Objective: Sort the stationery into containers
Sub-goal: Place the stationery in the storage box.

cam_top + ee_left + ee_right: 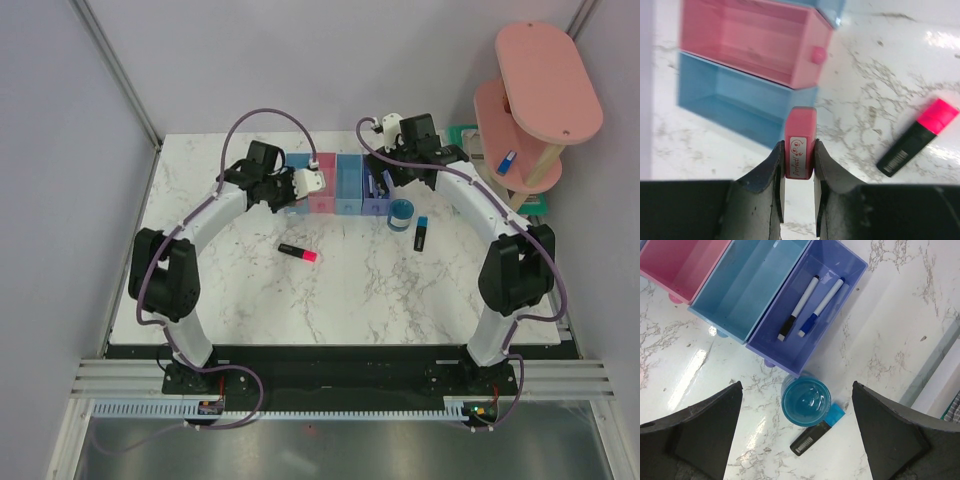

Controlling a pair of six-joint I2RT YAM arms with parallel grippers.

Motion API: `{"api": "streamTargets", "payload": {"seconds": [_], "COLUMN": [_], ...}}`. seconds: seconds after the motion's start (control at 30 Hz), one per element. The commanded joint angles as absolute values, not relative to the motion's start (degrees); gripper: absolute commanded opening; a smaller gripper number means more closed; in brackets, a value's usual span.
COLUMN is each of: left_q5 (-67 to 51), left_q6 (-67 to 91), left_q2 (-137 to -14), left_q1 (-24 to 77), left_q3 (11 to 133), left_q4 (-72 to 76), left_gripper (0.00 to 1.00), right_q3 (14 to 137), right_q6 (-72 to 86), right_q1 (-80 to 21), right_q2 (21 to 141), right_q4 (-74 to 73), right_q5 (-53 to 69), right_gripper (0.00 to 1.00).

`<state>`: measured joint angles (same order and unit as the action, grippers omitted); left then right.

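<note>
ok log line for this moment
left claw: shut on pink eraser | right claw: open near blue pot | violet tray: two pens

Four small open trays stand in one row: a blue tray (pixel 715 100), a pink tray (pixel 740 35), a second blue tray (pixel 745 290) and a violet tray (pixel 842 295). There are two black highlighters, the pink-ended highlighter (pixel 915 137) and the blue-ended highlighter (pixel 817 432). Two thin pens: a black-tipped pen (pixel 799 307) and a blue-tipped pen (pixel 821 307). One pink eraser (pixel 800 142). One round blue pot (pixel 806 402). One pink shelf (pixel 548 80) with two tiers, carrying one blue-and-white item (pixel 507 160) too small to name. One green tray (pixel 462 130).
</note>
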<state>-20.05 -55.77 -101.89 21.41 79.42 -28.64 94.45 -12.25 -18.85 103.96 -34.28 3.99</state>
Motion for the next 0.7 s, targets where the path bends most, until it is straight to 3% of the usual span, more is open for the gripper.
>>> {"api": "streamTargets", "payload": {"seconds": [0.0,0.33,0.67], "left_q5": [-19.35,-14.33,-12.57], "left_q6": [-51.94,-57.30,-61.34], "left_q2": [-100.28,-113.28,-121.11], "left_q1": [21.53,21.01,20.22], "left_q3": [86.39,97.98,99.93], "left_q4": [-28.92,-22.76,-20.92], "left_gripper": [0.02,0.02,0.02], "right_q3": [92.99,92.20,92.02], "right_q6": [-12.30,-12.66,-12.57], "right_q1": [-18.72,-18.28,-17.84], "right_q2": [100.28,100.46,101.60], "right_q4": [-33.66,-33.66,-33.31], "right_q5": [2.73,2.64,3.43], "right_gripper": [0.98,0.98,0.98]}}
